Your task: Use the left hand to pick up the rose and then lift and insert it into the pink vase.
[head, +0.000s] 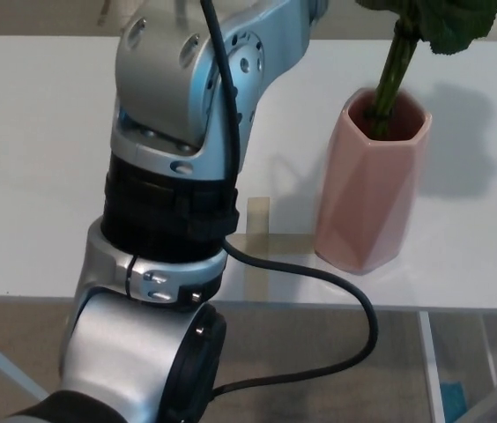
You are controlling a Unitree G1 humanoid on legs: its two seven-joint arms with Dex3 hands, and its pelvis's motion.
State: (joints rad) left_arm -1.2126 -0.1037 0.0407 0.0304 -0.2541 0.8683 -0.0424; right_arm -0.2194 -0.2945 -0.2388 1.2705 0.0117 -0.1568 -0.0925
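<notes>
**1 rose stem down in the pink vase**

1 rose (pixel 396 66) stood with its stem inside the pink vase (pixel 370 183) on the white desk (pixel 28 159), leaning right, leaves at the top edge. The left arm (pixel 178 167) reached upward; its hand lay out of view, so the fingers could not be judged. The stem looked light, thin and bendable, best held mid-stem, gently.

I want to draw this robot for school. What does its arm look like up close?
The left arm is made of chunky rounded silver metal parts with small screw holes. A wide black ribbed band wraps around the middle, and another black ring sits at the lower joint. A black cable runs along it and loops out underneath. No robot hand shows in the picture, so I can't describe one.
</notes>
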